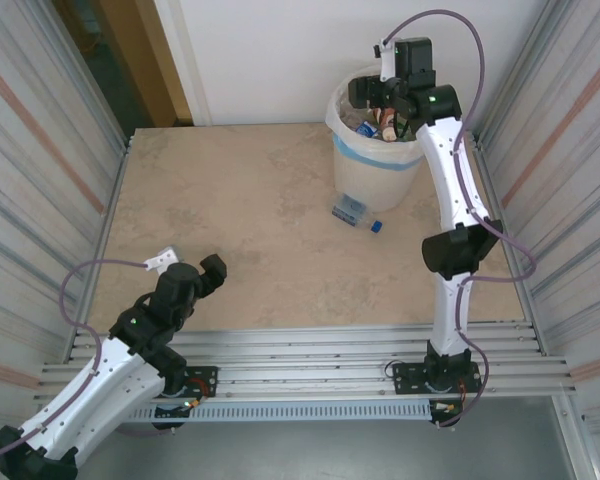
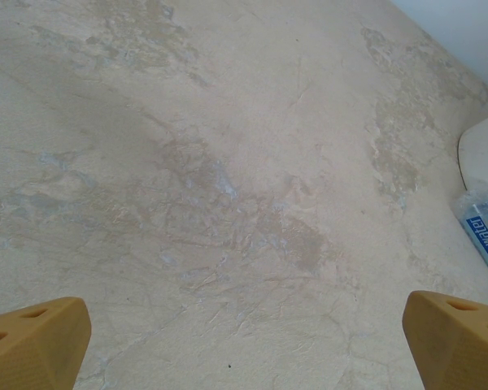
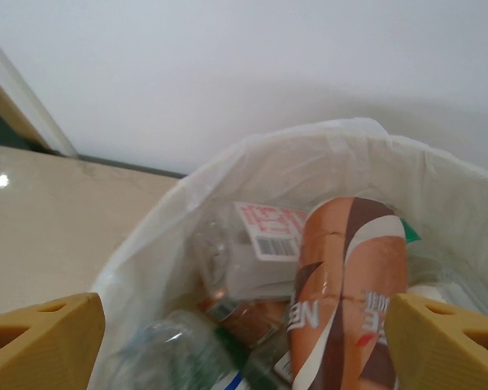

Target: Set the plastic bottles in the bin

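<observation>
A beige, marble-patterned table (image 1: 240,210) is seen, its surface mottled with faint grey-brown veining. A white bin (image 1: 375,180) with a pale blue band is stood on its far right part. One clear plastic bottle (image 1: 352,213), blue-labelled and blue-capped, is laid on its side just beside the bin's near base.

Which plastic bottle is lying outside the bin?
The clear bottle with blue label and cap, lying at the foot of the bin; the other bottles are inside it.

The left arm (image 1: 105,375) and right arm (image 1: 458,185) had white shells, black joints, thin lilac cables (image 1: 110,263); their fingers (image 2: 34,343) were mustard-yellow wedges.
</observation>
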Controlling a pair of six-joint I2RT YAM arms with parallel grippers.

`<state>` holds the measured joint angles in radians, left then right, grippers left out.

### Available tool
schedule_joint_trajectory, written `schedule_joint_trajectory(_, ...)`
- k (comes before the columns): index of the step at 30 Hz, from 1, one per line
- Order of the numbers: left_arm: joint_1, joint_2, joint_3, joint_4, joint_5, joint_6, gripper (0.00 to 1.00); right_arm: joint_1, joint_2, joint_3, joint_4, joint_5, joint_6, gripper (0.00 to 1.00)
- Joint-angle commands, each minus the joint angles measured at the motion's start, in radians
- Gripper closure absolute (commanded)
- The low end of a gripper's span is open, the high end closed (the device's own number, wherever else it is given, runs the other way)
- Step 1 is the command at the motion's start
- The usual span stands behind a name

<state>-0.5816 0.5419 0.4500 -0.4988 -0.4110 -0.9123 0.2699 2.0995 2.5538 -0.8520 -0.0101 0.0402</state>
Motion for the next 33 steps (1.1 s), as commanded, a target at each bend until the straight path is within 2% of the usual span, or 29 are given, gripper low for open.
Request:
schedule_joint_trajectory(1,0.010,-0.005,0.022,0.003,-0.016,0.023,0.01,0.051,-0.095,-0.075,-0.065,0.068,-0.014,0.08)
schedule_joint_trajectory(7,0.009,-0.008,0.026,0.006,-0.016,0.032,0.01,0.184,-0.299,-0.444,0.001,0.219,-0.013,0.00)
schedule_joint_trajectory(9,0.010,-0.008,0.029,0.003,-0.018,0.036,0.01,0.234,-0.378,-0.592,0.044,0.251,-0.008,0.02)
schedule_joint_trajectory(11,0.010,-0.008,0.026,0.003,-0.019,0.036,0.01,0.277,-0.448,-0.738,0.074,0.261,0.016,0.02)
schedule_joint_trajectory(19,0.012,-0.007,0.020,0.006,-0.011,0.028,0.01,0.350,-0.577,-1.063,0.101,0.246,0.125,0.02)
schedule_joint_trajectory(27,0.010,0.006,0.016,0.017,-0.001,0.024,0.01,0.373,-0.527,-1.193,0.140,0.308,0.119,0.02)
schedule_joint_trajectory(33,0.011,0.013,0.019,0.017,0.004,0.021,0.01,0.372,-0.389,-1.169,0.178,0.367,0.056,0.02)
